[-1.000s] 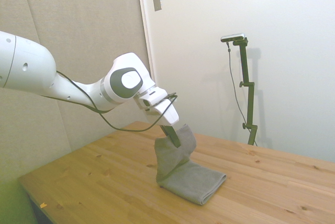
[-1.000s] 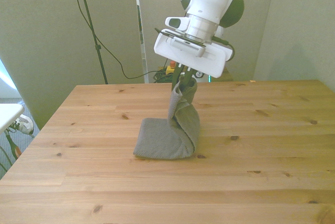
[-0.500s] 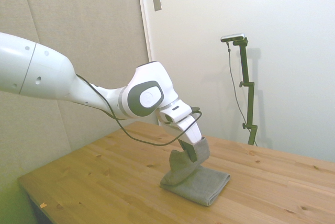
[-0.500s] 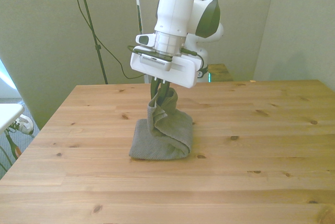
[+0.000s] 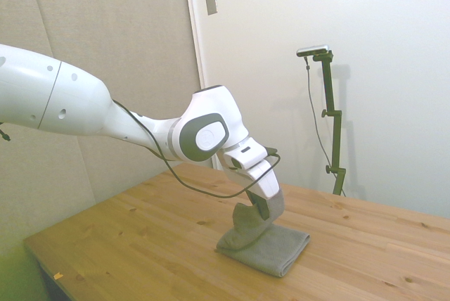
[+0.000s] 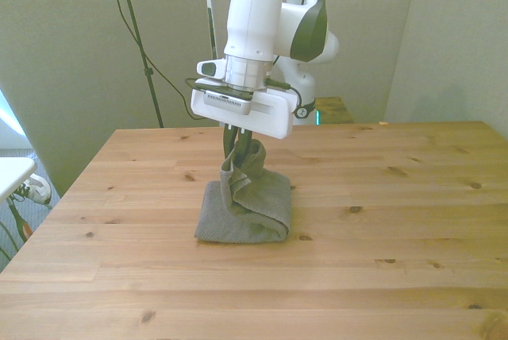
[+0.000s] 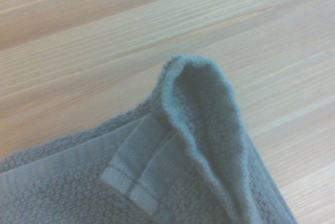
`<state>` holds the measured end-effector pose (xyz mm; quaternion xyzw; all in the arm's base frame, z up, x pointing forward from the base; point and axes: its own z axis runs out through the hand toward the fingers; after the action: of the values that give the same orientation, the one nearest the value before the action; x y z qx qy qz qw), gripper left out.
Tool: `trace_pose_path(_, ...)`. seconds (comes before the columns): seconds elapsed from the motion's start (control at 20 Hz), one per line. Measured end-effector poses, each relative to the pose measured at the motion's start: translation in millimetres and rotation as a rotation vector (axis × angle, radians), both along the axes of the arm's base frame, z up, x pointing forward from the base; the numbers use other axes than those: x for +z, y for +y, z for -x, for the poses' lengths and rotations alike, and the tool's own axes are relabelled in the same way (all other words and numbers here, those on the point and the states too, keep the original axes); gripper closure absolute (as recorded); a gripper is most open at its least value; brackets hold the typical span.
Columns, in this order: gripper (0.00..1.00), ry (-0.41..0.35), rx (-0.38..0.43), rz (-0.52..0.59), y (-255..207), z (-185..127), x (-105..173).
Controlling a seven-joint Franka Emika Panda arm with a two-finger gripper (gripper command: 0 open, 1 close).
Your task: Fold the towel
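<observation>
Evidently the end effector (image 6: 236, 152) is pinching a raised corner of the towel (image 6: 246, 211), which lies mid-surface, nearer the far edge; to fold well, carry that corner low across the lower layer and release only once edges align; the grey terry is thick, nubbly, with a flat hemmed band; the wooden surface (image 6: 397, 229) is smooth, knotted pine.

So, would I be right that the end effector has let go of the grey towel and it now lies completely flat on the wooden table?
Not quite. The end effector is shut on the grey towel, holding one end raised. Only the lower part of the towel lies on the wooden table. The front view shows this, and the side view agrees.
</observation>
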<state>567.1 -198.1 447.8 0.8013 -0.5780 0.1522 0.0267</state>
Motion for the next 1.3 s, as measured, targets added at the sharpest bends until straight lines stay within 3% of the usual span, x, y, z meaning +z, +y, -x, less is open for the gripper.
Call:
trace_pose_path(0.8,0.0,0.003,0.004,-0.001,-2,1,0)
trace_pose_path(1.0,0.0,0.046,0.096,-0.071,31,10,4)
trace_pose_path(1.3,0.0,0.105,0.28,-0.128,132,88,9)
